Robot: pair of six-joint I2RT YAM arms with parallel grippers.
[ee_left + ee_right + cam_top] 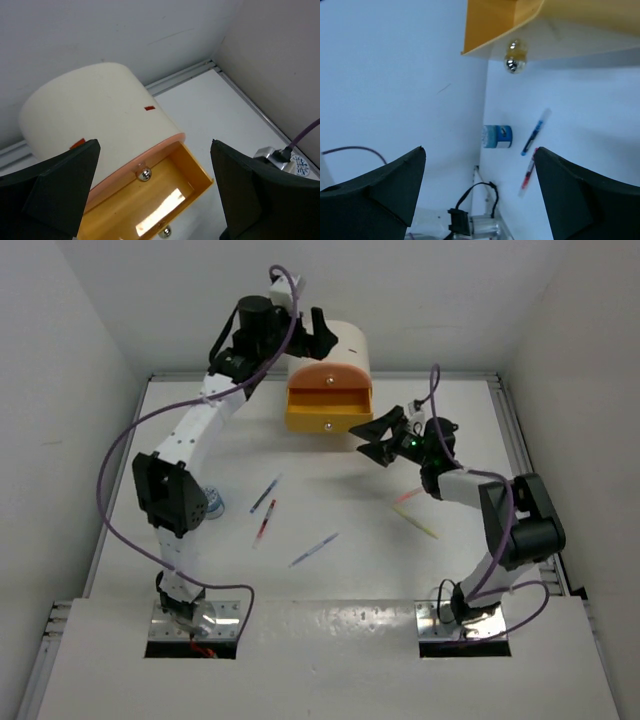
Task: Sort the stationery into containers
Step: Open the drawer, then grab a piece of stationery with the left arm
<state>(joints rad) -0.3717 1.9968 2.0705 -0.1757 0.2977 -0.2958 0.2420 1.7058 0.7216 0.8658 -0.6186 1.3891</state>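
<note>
Top external — yellow drawer (328, 421) stands pulled out of the box (350, 345). Stationery all loose on the table (340, 590): blue pen (265, 494) and red pen (264, 523) mid-table, pink stick (407, 497) and yellow stick (417, 525) by the right arm. Right gripper (364, 444) is wide and empty, just beside the drawer. Left gripper (305, 337) is wide and empty over the box. The sticks look nearest — approach square across one, pinch mid-length, and clear the drawer wall before release.
</note>
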